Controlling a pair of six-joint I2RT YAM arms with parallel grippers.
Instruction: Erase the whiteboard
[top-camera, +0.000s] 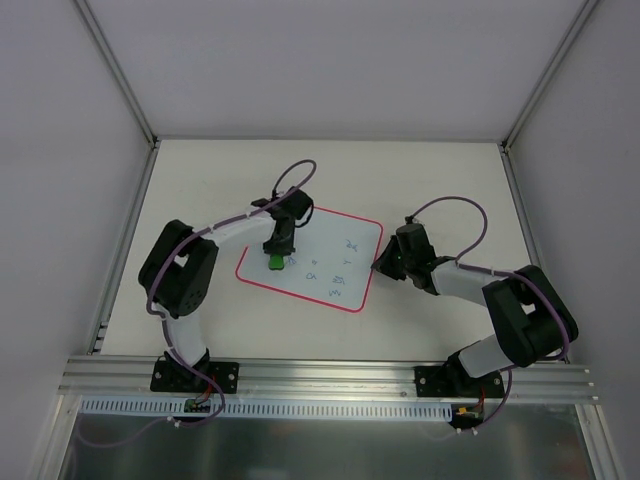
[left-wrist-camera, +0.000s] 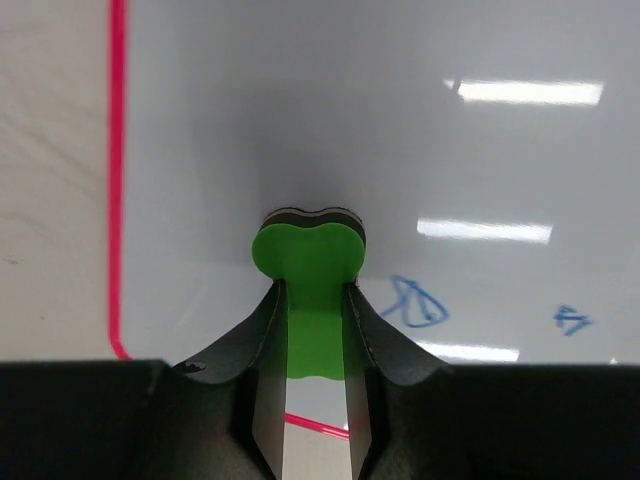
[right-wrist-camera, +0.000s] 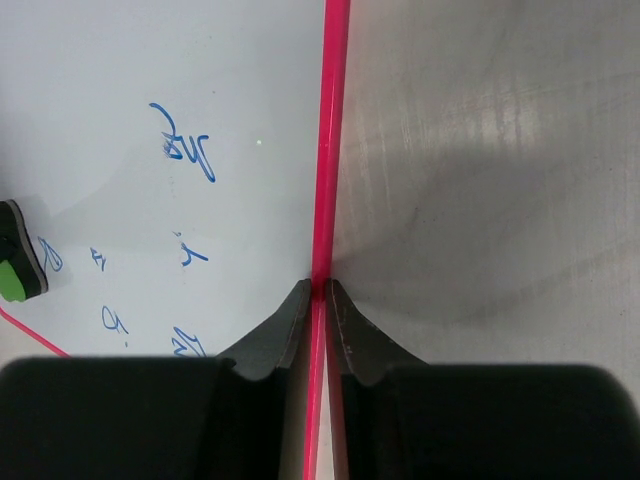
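Note:
The whiteboard (top-camera: 320, 250) lies flat on the table, white with a red-pink border and several blue scribbles (top-camera: 338, 280) on its right half. My left gripper (top-camera: 277, 262) is shut on a green eraser (left-wrist-camera: 308, 262) with a dark felt underside, pressed on the board's left part, just left of a blue scribble (left-wrist-camera: 415, 303). My right gripper (top-camera: 377, 267) is shut on the board's right edge (right-wrist-camera: 328, 150), one finger on each side of the red border. The eraser also shows at the left of the right wrist view (right-wrist-camera: 18, 265).
Grey walls enclose the table on three sides. A metal rail (top-camera: 330, 375) runs along the near edge by the arm bases. Bare table (right-wrist-camera: 500, 200) lies right of the board.

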